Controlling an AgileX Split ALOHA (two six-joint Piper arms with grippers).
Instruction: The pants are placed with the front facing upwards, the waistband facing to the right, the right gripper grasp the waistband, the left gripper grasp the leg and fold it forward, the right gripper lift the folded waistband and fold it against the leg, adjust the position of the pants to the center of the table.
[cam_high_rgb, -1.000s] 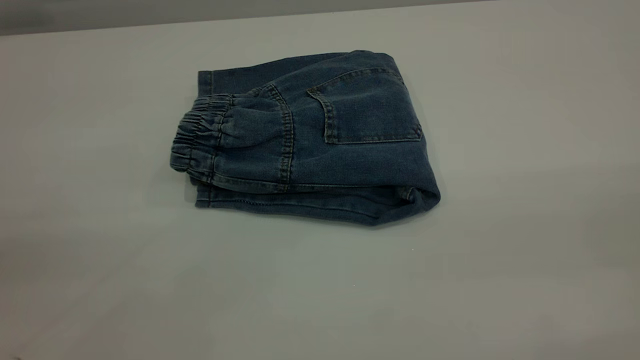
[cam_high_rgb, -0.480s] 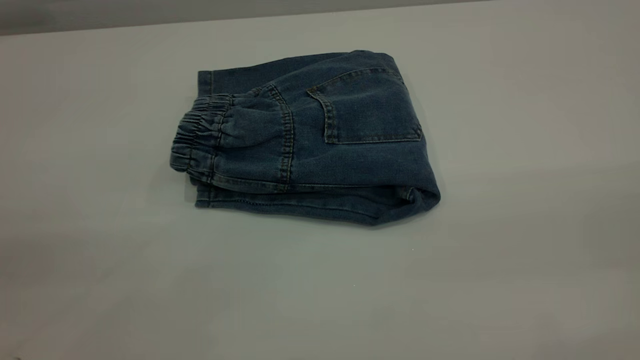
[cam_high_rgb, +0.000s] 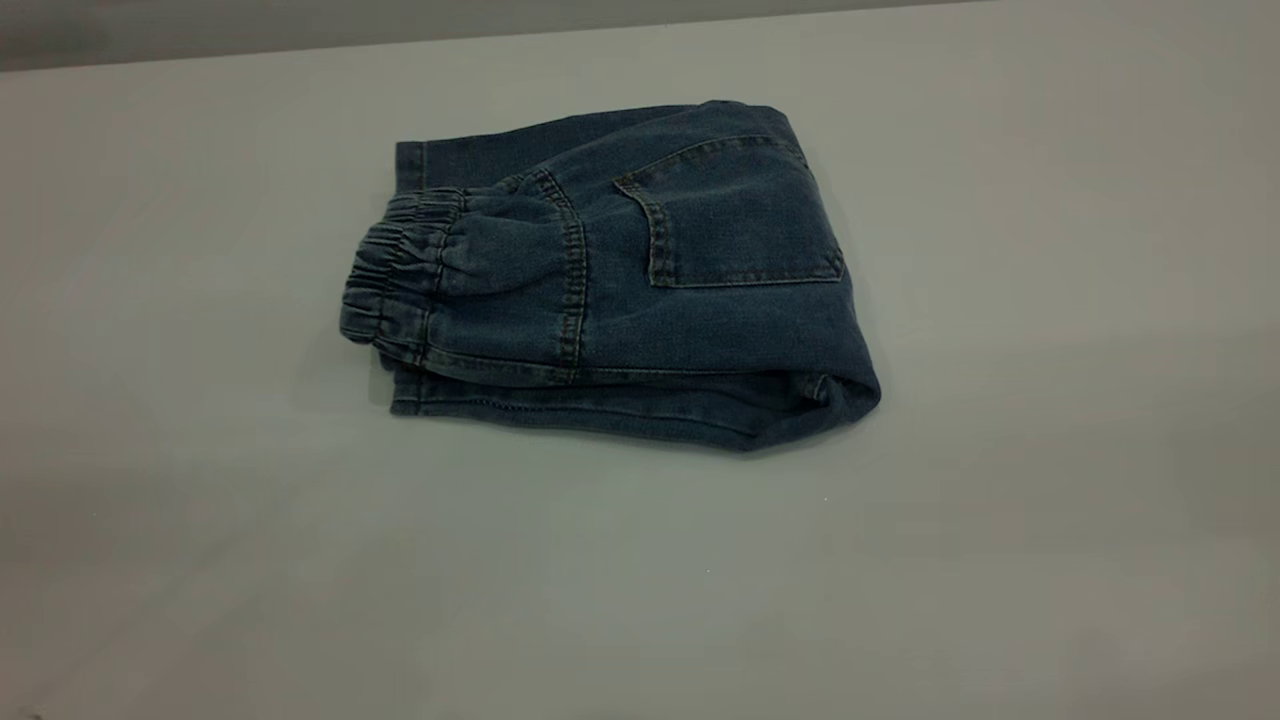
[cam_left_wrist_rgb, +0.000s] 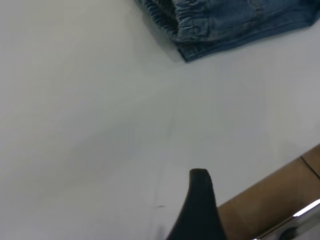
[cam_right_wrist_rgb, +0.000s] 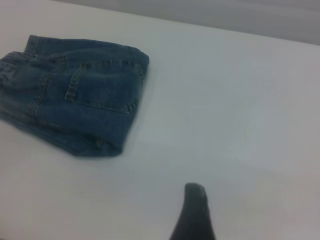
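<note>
Folded pants (cam_high_rgb: 640, 290) sit mid-table (cam_high_rgb: 1050, 300), waistband (cam_high_rgb: 395, 275) leftward, bare surface all round; both grippers hang well clear, whether parted or clenched I cannot tell.

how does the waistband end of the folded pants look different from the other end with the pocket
The waistband is bunched into gathered, ruched ridges, while the pocket panel lies flat and smooth. The waistband sits at the exterior view's left end of the pants, a raised lump lying over the leg hem; the pocket sits toward the right end, where the fabric rounds into a fold. The pocket is outlined by a stitched seam; the waistband shows puckers and stitching too. Both are the same blue denim.
</note>
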